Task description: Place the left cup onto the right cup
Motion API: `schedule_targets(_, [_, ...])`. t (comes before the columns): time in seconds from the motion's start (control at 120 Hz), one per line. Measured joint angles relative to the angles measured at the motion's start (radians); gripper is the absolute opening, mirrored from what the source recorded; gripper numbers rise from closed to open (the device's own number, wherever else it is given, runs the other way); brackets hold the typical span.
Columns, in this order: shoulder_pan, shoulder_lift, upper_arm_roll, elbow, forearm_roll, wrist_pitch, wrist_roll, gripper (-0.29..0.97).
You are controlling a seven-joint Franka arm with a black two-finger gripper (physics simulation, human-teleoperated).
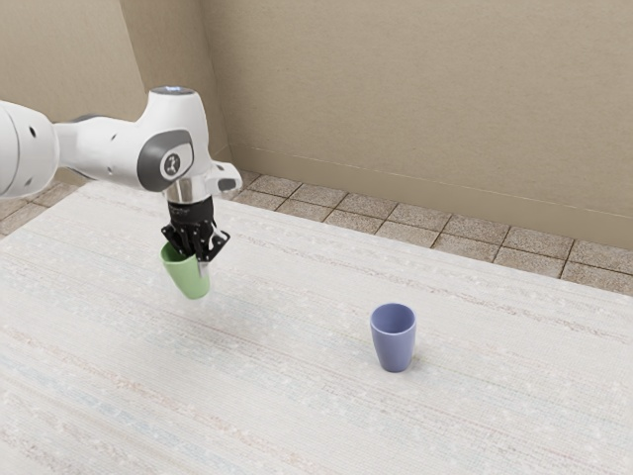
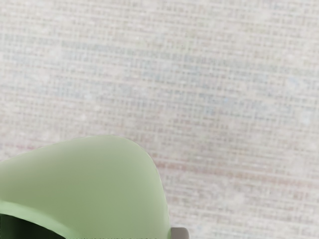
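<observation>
A pale woven-textured table (image 1: 297,416) spans the scene. A white robot arm (image 1: 99,148) reaches in from the exterior view's left. Its black gripper (image 1: 198,247) has its fingers clamped on the rim of a green cup (image 1: 186,272), which hangs tilted and appears lifted off the table. A blue cup (image 1: 394,336) stands upright, well apart, toward the exterior view's right. In the wrist view, the green cup (image 2: 84,184) sits just under the hand.

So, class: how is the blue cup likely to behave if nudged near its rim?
The blue cup stands upright on a narrower base, so it would probably tip rather than slide. Tipped, its round wall would likely roll.
</observation>
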Motion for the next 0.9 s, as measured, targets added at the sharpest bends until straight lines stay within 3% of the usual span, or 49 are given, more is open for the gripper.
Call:
schedule_targets(0.508, [-0.002, 0.032, -0.020, 0.179, 0.003, -0.122, -0.001, -0.11])
schedule_targets(0.9, [-0.002, 0.058, -0.113, 0.222, 0.018, -0.153, -0.026, -0.11])
